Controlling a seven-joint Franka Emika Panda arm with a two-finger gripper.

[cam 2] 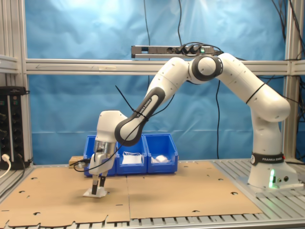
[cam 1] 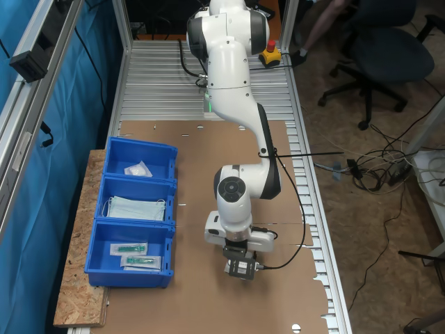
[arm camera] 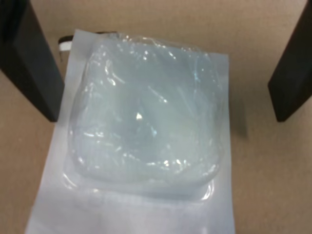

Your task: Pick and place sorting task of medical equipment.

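Here the gripper (cam 2: 98,188) sits low over the cardboard-covered desk (cam 2: 181,191), at the lower left of the second exterior view, its two black fingers (arm camera: 30,63) spread wide, one on each side of a sealed white pad (arm camera: 146,112) that lies flat on the cardboard; in the wrist view the puffy pad in its clear wrapper lies between the fingers, with a gap on each side, so nothing is clamped. In the second exterior view the pad (cam 2: 90,193) shows as a small white patch directly beneath the fingertips. In the first exterior view the gripper (cam 1: 238,270) appears at the lower centre of the frame, pointing straight down, with the white arm (cam 1: 233,90) reaching toward it from the top. At the first exterior view's left stands a row of three blue bins (cam 1: 104,209) on a chipboard strip: the upper bin holds another white wrapped pad (cam 1: 138,169), the middle bin holds pale-blue face masks (cam 1: 137,208), and the lower bin holds green-tipped items in clear packets (cam 1: 134,254). The bins are well apart from the gripper
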